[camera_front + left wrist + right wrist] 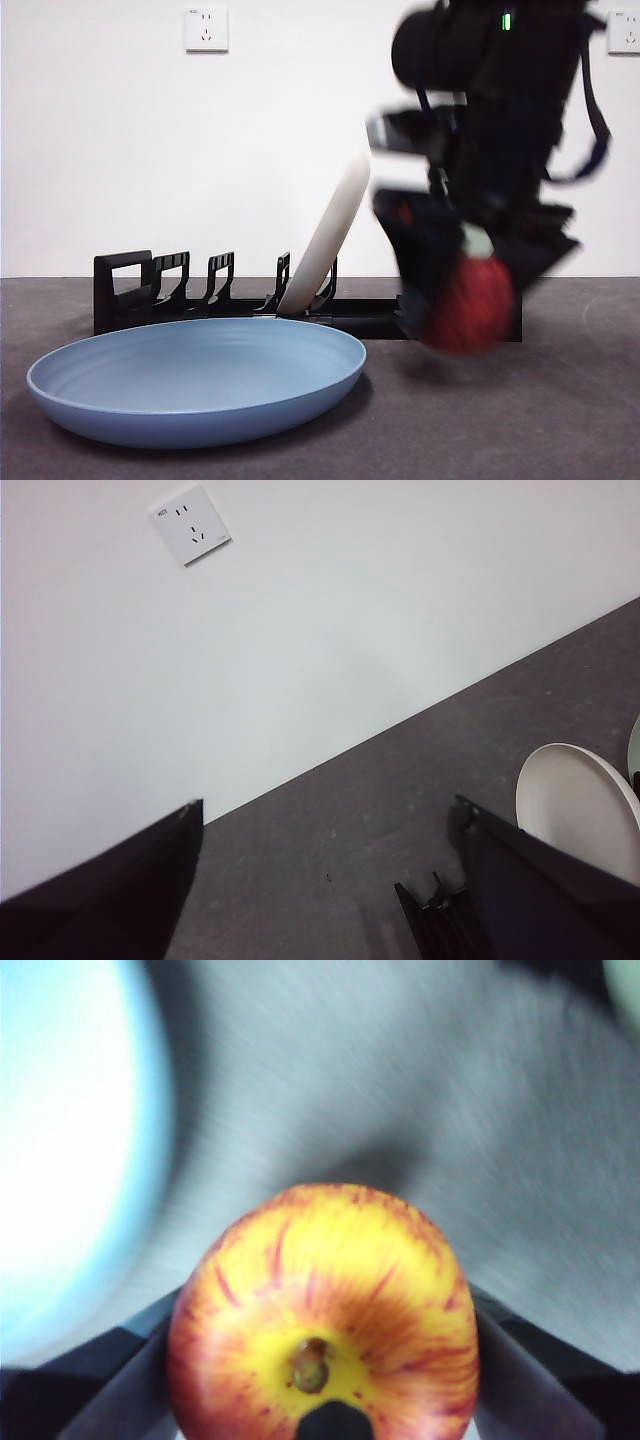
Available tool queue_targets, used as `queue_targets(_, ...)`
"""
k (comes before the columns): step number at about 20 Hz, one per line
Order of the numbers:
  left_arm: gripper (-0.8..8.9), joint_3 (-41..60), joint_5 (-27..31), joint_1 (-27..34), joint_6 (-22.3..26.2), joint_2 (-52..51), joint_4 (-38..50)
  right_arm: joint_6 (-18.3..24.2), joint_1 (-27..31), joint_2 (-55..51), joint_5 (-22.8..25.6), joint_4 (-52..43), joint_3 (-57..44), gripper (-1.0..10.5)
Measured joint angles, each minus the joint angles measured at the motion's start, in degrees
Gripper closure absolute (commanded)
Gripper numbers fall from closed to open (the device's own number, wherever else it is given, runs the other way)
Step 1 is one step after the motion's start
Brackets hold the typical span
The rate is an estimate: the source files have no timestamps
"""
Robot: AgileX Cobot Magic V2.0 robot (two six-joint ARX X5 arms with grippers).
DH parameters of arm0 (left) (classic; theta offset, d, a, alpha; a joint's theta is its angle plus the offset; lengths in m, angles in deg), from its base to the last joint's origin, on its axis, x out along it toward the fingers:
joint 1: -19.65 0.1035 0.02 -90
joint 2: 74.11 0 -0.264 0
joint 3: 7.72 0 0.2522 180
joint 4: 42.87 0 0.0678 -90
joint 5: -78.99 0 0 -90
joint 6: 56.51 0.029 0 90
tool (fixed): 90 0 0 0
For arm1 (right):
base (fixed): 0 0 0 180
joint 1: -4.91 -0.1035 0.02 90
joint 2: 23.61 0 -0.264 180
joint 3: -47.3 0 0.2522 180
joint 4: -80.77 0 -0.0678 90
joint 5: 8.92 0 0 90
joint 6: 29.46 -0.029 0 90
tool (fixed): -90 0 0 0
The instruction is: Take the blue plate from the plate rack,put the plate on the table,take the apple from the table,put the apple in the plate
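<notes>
Right gripper (470,300) grips apple (322,1312), apparently above table (560,420).

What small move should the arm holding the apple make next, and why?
Probably carry the apple sideways until it is over the blue plate, then lower it. The right gripper is shut on the apple and holds it clear of the table, beside the plate rather than above it. The plate already lies flat in front of the plate rack, and nothing is in it.
</notes>
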Motion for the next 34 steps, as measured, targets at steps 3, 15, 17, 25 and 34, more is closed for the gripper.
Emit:
queue_targets(3,4.05,0.00,0.37,0.00,0.02,0.00,0.02,-0.42,-2.82,-2.21,-8.17,-0.94,6.86,9.6)
queue_targets(15,4.05,0.00,20.09,0.00,0.07,0.00,-1.20,-0.37,-14.95,16.61,-6.86,-3.06,21.27,9.6)
queue_targets(17,4.05,0.00,20.70,0.00,0.07,0.00,-2.21,-0.35,-14.97,19.12,-5.07,-2.64,21.40,9.6)
queue_targets(25,4.05,0.00,21.00,0.00,0.07,0.00,-3.69,0.96,-14.99,22.45,-4.61,-1.36,21.86,6.2)
queue_targets(34,4.05,0.00,20.90,0.00,-1.03,0.00,-4.44,1.14,-15.21,22.45,-4.81,-1.11,21.94,4.4)
